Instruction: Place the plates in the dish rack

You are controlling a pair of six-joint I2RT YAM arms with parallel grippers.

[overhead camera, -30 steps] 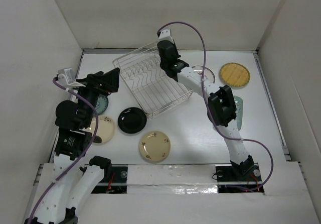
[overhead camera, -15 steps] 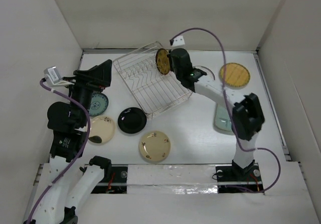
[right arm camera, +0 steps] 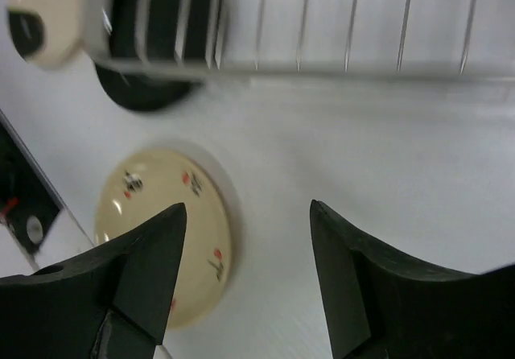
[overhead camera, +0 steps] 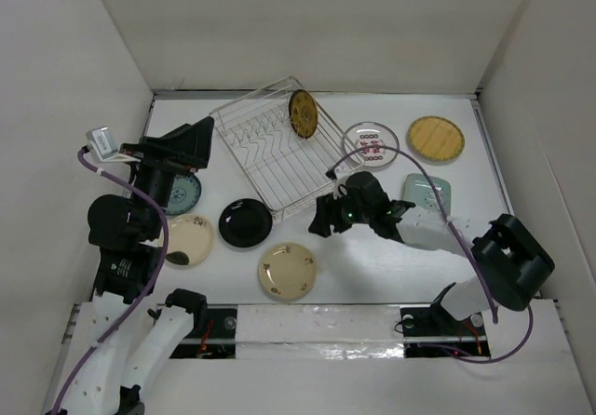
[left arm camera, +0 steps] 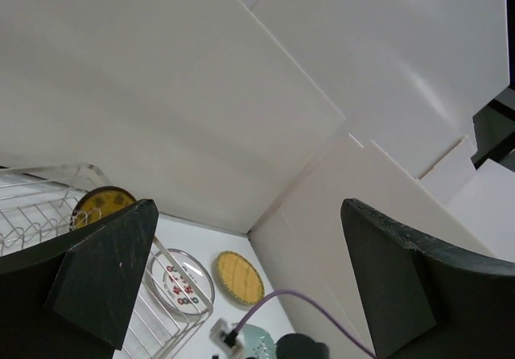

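The silver wire dish rack (overhead camera: 270, 159) stands at the back of the table, and one brown-and-gold plate (overhead camera: 301, 113) stands on edge in its far slots. My right gripper (overhead camera: 322, 220) hovers open and empty just in front of the rack's near edge. In the right wrist view its fingers (right arm camera: 145, 270) frame bare table beside a cream flowered plate (right arm camera: 165, 230). My left gripper (overhead camera: 191, 145) is raised at the rack's left side, open wide and empty. In the left wrist view the rack (left arm camera: 32, 206) and the brown-and-gold plate (left arm camera: 100, 202) show at the lower left.
Flat on the table lie a black plate (overhead camera: 245, 221), a cream flowered plate (overhead camera: 287, 270), a plain cream plate (overhead camera: 189, 239) and a teal plate (overhead camera: 186, 192) partly under the left arm. Right of the rack are a white red-marked plate (overhead camera: 370, 143), a tan round (overhead camera: 436, 139) and a pale green rectangular dish (overhead camera: 426, 194).
My right gripper let go of the brown-and-gold plate, leaving it standing in the rack, and drew back toward the front of the table. The left arm barely shifted.
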